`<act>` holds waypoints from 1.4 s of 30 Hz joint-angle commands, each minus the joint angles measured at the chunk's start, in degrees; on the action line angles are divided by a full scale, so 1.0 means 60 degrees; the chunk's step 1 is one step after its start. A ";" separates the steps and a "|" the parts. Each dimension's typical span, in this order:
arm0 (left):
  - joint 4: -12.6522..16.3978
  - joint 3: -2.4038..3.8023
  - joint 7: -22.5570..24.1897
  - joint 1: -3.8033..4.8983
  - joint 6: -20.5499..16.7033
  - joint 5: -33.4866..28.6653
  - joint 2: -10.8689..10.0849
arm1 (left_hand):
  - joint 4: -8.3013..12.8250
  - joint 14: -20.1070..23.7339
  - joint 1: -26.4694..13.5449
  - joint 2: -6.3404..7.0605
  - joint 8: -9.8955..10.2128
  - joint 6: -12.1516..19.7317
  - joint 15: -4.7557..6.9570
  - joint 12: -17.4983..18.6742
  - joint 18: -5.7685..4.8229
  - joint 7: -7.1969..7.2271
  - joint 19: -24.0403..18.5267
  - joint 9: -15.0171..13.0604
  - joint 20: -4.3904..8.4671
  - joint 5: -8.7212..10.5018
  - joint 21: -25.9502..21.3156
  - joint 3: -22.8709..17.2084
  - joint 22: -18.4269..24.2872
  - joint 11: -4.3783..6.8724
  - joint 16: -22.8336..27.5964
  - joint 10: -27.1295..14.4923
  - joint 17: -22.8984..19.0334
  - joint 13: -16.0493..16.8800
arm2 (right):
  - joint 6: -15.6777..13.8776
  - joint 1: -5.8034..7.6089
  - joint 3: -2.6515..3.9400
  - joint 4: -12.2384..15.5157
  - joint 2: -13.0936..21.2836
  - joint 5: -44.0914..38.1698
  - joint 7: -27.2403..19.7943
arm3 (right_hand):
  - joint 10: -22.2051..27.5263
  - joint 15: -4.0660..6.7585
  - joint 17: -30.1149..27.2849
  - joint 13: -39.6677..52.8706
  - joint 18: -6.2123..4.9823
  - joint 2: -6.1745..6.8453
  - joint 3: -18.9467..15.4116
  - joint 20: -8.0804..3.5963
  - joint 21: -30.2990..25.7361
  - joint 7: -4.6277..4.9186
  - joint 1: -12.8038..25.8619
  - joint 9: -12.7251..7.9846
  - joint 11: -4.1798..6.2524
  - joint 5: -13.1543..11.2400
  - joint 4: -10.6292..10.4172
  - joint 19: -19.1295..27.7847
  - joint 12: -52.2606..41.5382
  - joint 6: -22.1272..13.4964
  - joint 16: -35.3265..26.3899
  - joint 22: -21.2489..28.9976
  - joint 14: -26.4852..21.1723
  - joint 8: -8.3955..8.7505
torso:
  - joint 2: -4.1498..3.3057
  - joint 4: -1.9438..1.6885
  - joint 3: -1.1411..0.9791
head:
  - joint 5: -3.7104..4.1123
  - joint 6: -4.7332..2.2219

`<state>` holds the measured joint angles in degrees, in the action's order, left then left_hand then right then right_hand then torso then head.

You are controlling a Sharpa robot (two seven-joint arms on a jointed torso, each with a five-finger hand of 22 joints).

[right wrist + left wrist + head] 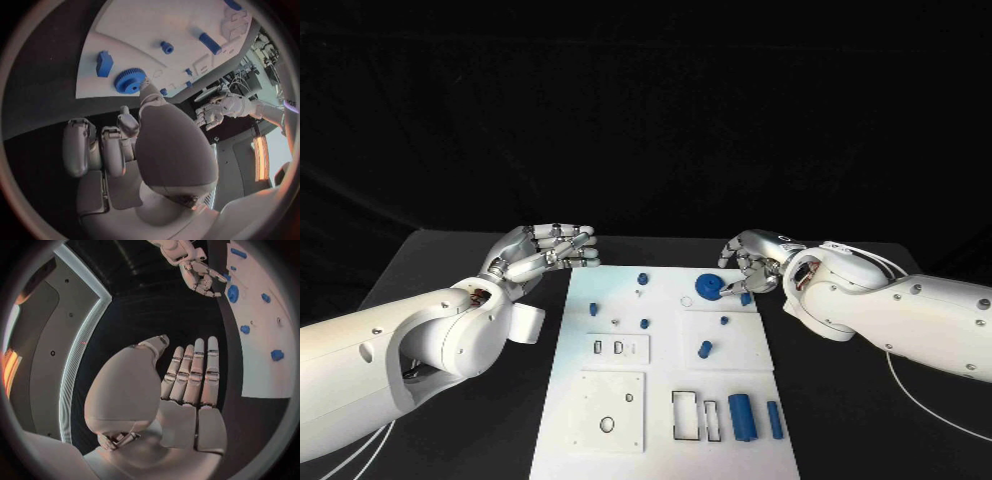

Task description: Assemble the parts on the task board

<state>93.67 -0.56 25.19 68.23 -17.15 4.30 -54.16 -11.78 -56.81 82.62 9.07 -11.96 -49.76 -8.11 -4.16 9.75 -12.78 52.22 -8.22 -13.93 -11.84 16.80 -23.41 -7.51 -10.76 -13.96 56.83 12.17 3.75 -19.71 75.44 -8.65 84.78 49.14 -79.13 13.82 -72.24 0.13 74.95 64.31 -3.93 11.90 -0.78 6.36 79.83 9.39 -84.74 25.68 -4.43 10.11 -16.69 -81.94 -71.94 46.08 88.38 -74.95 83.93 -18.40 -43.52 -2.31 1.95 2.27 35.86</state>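
The task board (610, 400) lies in the middle of the black table (459, 270), and I place everything by it. My right hand (750, 262) hangs at the board's far right corner, over the edge where white plate meets black table. Its fingers are curled inward with nothing between them, while the thumb reaches toward the blue gear (711, 287). In the right wrist view the thumb's tip (145, 86) sits right at the toothed rim of the gear (130, 81); whether it actually touches I cannot tell. The gear lies flat on the board near that far right corner, with a small blue block (104, 63) just beside it, toward the board's right edge.

My left hand (545, 252) hovers off the board's far left corner, above the bare table. In the left wrist view its fingers (199, 371) are stretched out straight and lie side by side, the thumb held a little apart; it holds nothing and touches nothing.

Other blue parts are spread over the board: small pegs (643, 278) stand across its far half, a short tilted cylinder (705, 349) lies near the middle of the right side, and two long pieces (741, 417) lie side by side at the near right corner, next to a rectangular cutout (688, 415).
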 commanded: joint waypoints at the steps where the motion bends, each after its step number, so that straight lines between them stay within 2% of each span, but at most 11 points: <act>1: 0.0009 0.0007 0.0095 0.0009 0.0202 -0.0003 0.0025 | -0.0009 0.0048 -0.0057 -0.0007 0.0028 0.0025 -0.0026 0.0030 0.0109 -0.0248 0.0027 0.0011 -0.0005 0.0062 0.0049 -0.0054 -0.0016 -0.0058 0.0030 -0.0015 0.0008 -0.0001 | 0.0250 -0.0038 0.0000 -0.0111 -0.0101 0.0158 0.0155 | -0.0190 -0.0078 0.1562 0.0379 0.0154 -0.0110 0.0074 0.0001 0.0074 -0.0032 -0.0016 -0.0014 -0.0011 0.0035 0.0003 -0.0102 -0.0318 -0.0015 0.0042 -0.0582 0.0824 -0.0075 | -0.0008 -0.0005 0.0005 | -0.0018 0.0022; 8: 0.0012 0.0007 0.0088 0.0009 0.0210 -0.0003 0.0025 | -0.0009 0.0048 -0.0057 -0.0007 0.0028 0.0025 -0.0026 0.0030 0.0109 -0.0248 0.0027 0.0011 -0.0005 0.0062 0.0049 -0.0054 -0.0016 -0.0058 0.0030 -0.0015 0.0008 -0.0001 | 0.0243 -0.0114 -0.0004 -0.0340 -0.0338 0.0362 0.0186 | -0.0845 -0.0075 0.1816 0.1433 0.0212 -0.0294 0.0240 0.0004 0.0283 -0.0053 0.0009 -0.0066 0.0003 0.0028 0.0013 -0.0255 -0.1140 0.0149 0.0113 -0.0847 0.0872 -0.0144 | -0.0008 0.0003 0.0015 | -0.0037 0.0062; 12: 0.0007 0.0007 0.0083 0.0009 0.0214 -0.0003 0.0026 | -0.0009 0.0048 -0.0057 -0.0007 0.0028 0.0025 -0.0026 0.0030 0.0109 -0.0248 0.0027 0.0011 -0.0005 0.0062 0.0049 -0.0054 -0.0016 -0.0058 0.0030 -0.0015 0.0008 -0.0001 | 0.0254 -0.0138 -0.0005 -0.0402 -0.0426 0.0417 0.0193 | -0.0883 -0.0073 0.1846 0.1498 0.0222 -0.0322 0.0264 0.0003 0.0317 -0.0056 0.0014 -0.0078 0.0005 0.0028 0.0013 -0.0281 -0.1191 0.0168 0.0121 -0.0890 0.0878 -0.0142 | -0.0006 0.0012 0.0004 | -0.0030 0.0075; 17: -0.0003 0.0007 0.0078 0.0009 0.0223 -0.0003 0.0038 | -0.0009 0.0048 -0.0057 -0.0007 0.0028 0.0025 -0.0026 0.0030 0.0109 -0.0248 0.0027 0.0011 -0.0005 0.0062 0.0049 -0.0054 -0.0016 -0.0058 0.0030 -0.0015 0.0008 -0.0001 | 0.0271 -0.0152 -0.0007 -0.0511 -0.0530 0.0469 0.0184 | -0.0922 -0.0071 0.1867 0.1565 0.0228 -0.0359 0.0295 0.0002 0.0338 -0.0060 0.0018 -0.0090 0.0008 0.0028 0.0015 -0.0297 -0.1243 0.0196 0.0127 -0.0917 0.0882 -0.0142 | 0.0001 0.0013 0.0014 | -0.0020 0.0079; 26: -0.0013 0.0007 0.0061 0.0009 0.0243 -0.0003 0.0051 | -0.0009 0.0048 -0.0057 -0.0007 0.0028 0.0025 -0.0026 0.0030 0.0109 -0.0248 0.0027 0.0011 -0.0005 0.0062 0.0049 -0.0054 -0.0016 -0.0058 0.0030 -0.0015 0.0008 -0.0001 | 0.0379 -0.0165 -0.0010 -0.0601 -0.0640 0.0698 0.0135 | -0.0961 -0.0065 0.1911 0.1643 0.0239 -0.0458 0.0373 -0.0003 0.0379 -0.0071 0.0028 -0.0120 0.0018 0.0029 0.0018 -0.0326 -0.1305 0.0263 0.0139 -0.0971 0.0890 -0.0139 | 0.0004 0.0012 0.0001 | -0.0029 0.0094; 31: -0.0015 0.0007 0.0053 0.0009 0.0250 -0.0003 0.0050 | -0.0009 0.0048 -0.0057 -0.0007 0.0028 0.0025 -0.0026 0.0030 0.0109 -0.0248 0.0027 0.0011 -0.0005 0.0062 0.0049 -0.0054 -0.0016 -0.0058 0.0030 -0.0015 0.0008 -0.0001 | 0.0413 -0.0178 -0.0012 -0.0672 -0.0693 0.0737 0.0118 | -0.0994 -0.0059 0.1923 0.1700 0.0243 -0.0536 0.0439 -0.0007 0.0395 -0.0081 0.0020 -0.0143 0.0027 0.0029 0.0024 -0.0336 -0.1346 0.0321 0.0143 -0.0993 0.0892 -0.0137 | 0.0008 0.0004 0.0007 | -0.0040 0.0101; 42: -0.0017 0.0007 0.0065 0.0009 0.0260 -0.0006 0.0039 | 0.0017 0.0043 -0.0070 -0.0008 0.0028 0.0028 -0.0024 0.0044 0.0109 -0.0252 0.0028 0.0010 -0.0004 0.0063 0.0062 -0.0075 -0.0018 -0.0059 0.0038 -0.0010 0.0032 0.0001 | 0.0448 -0.0302 -0.0016 -0.0783 -0.0773 0.0766 0.0079 | -0.1036 -0.0045 0.1936 0.1769 0.0245 -0.0654 0.0562 -0.0017 0.0404 -0.0100 -0.0030 -0.0183 0.0046 0.0030 0.0036 -0.0341 -0.1394 0.0426 0.0147 -0.1012 0.0894 -0.0132 | -0.0009 0.0007 -0.0002 | -0.0065 0.0131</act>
<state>93.49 -0.57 25.11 68.23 -16.68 4.29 -54.02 -11.62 -56.81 82.62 9.06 -11.96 -49.76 -8.11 -4.16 9.75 -12.78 52.23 -8.22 -13.93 -11.84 16.80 -23.58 -7.57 -10.76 -13.96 56.83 12.30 3.75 -18.25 73.94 -8.58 80.12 44.60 -74.63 14.36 -78.01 0.12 74.92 74.87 -3.06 8.58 2.26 6.36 81.99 8.79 -85.04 24.70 -4.19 10.10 -16.50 -83.61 -79.99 48.33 88.92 -74.92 83.93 -19.07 -43.51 -2.30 1.94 1.92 36.57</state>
